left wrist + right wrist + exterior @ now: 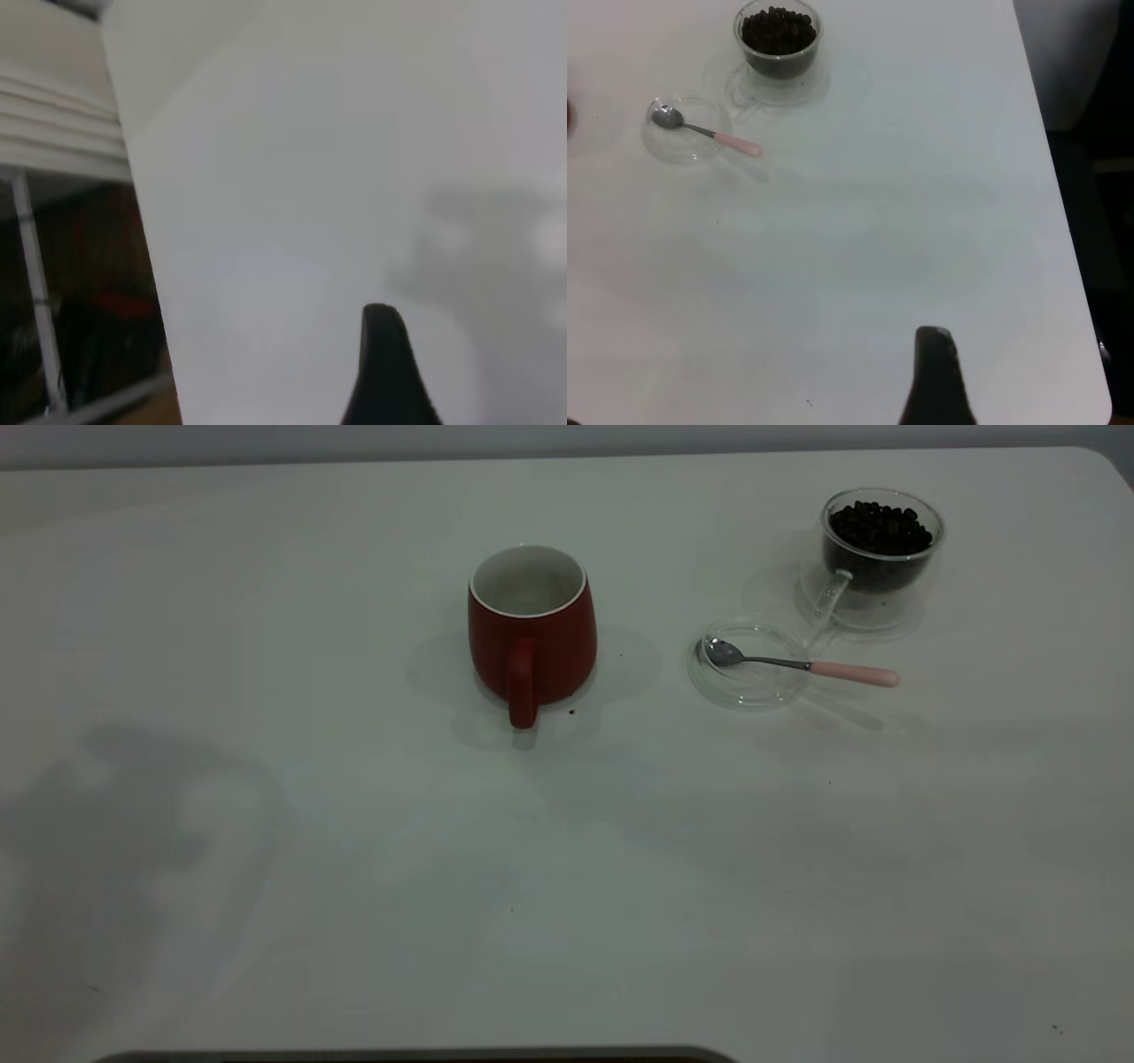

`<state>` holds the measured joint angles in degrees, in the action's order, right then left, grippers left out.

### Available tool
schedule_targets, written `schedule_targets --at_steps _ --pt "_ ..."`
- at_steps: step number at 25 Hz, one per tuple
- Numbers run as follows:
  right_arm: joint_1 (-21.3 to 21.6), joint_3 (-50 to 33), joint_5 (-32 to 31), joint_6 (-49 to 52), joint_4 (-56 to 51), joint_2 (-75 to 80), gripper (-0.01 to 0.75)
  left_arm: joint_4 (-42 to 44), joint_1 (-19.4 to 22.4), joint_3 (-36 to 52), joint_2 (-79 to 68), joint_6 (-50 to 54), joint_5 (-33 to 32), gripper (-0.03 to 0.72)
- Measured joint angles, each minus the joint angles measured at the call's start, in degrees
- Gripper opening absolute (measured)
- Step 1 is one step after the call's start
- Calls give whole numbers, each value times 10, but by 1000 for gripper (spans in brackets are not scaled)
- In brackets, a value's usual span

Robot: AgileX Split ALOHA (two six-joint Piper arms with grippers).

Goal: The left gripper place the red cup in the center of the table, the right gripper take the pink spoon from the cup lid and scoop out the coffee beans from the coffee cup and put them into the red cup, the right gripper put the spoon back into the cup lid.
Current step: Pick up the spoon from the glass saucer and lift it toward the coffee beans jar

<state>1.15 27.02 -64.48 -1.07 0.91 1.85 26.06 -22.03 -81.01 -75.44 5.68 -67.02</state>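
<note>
spoon well beyond right fingers

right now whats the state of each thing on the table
red cup: upright, mid-table, no beans visible inside
coffee cup: upright on its saucer, full of coffee beans
cup lid: flat on the table
pink spoon: bowl in lid, handle over rim
</note>
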Motion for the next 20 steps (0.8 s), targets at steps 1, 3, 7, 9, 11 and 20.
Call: schedule_targets --at_steps 1,3,7,9,11,20 --pt "0 0 0 0 0 -1 591 -1 0 0 19 -1 0 569" --pt "0 0 0 0 0 -1 591 -4 0 0 63 -8 0 569" --pt "0 0 0 0 0 -2 591 -44 0 1 141 -30 0 569" --pt "0 0 0 0 0 -2 591 -73 0 9 181 -44 0 569" --pt "0 0 0 0 0 -2 591 -105 0 36 230 -57 0 569" --pt "0 0 0 0 0 -2 591 -153 0 225 443 -63 0 569"
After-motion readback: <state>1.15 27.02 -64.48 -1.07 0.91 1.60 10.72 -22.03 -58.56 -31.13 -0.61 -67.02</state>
